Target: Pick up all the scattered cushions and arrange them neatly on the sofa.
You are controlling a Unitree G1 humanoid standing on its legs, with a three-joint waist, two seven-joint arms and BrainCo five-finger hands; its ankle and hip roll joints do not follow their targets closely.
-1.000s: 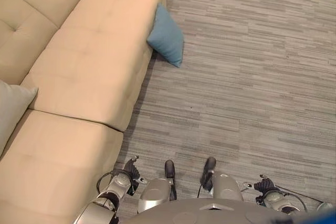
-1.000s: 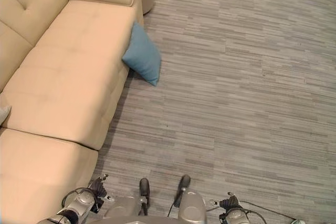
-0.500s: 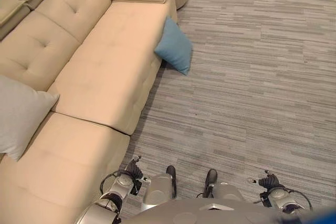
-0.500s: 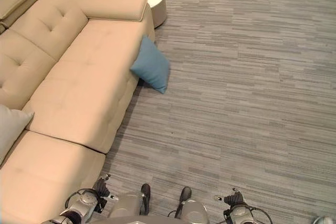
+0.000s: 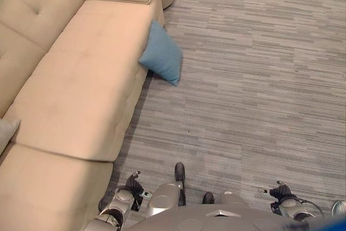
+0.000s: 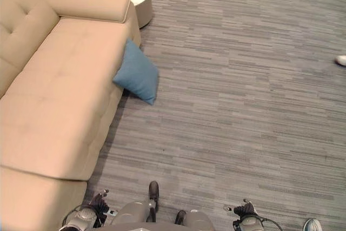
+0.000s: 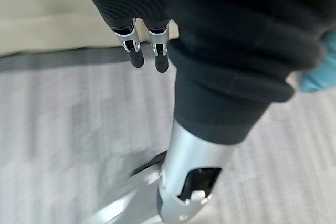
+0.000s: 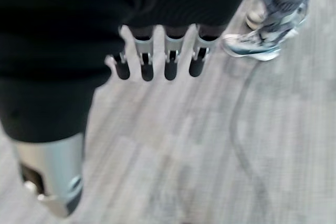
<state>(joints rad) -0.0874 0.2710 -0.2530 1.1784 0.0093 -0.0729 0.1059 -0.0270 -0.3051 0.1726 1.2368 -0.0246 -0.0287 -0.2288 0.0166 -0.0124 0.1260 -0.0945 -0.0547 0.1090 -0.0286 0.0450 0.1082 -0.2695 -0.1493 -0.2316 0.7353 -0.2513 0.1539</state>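
My left hand (image 7: pixel 147 51) and right hand (image 8: pixel 157 61) hang low at my sides, fingers straight, holding nothing.

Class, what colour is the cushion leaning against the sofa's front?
Blue; the cushion shows best in the left eye view.

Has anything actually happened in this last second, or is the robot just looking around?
The robot has stepped forward along the sofa, so the whole scene slides. The blue cushion leans against the front of the sofa on the floor, as before. Left hand and right hand hang open at the robot's sides, holding nothing, as earlier.
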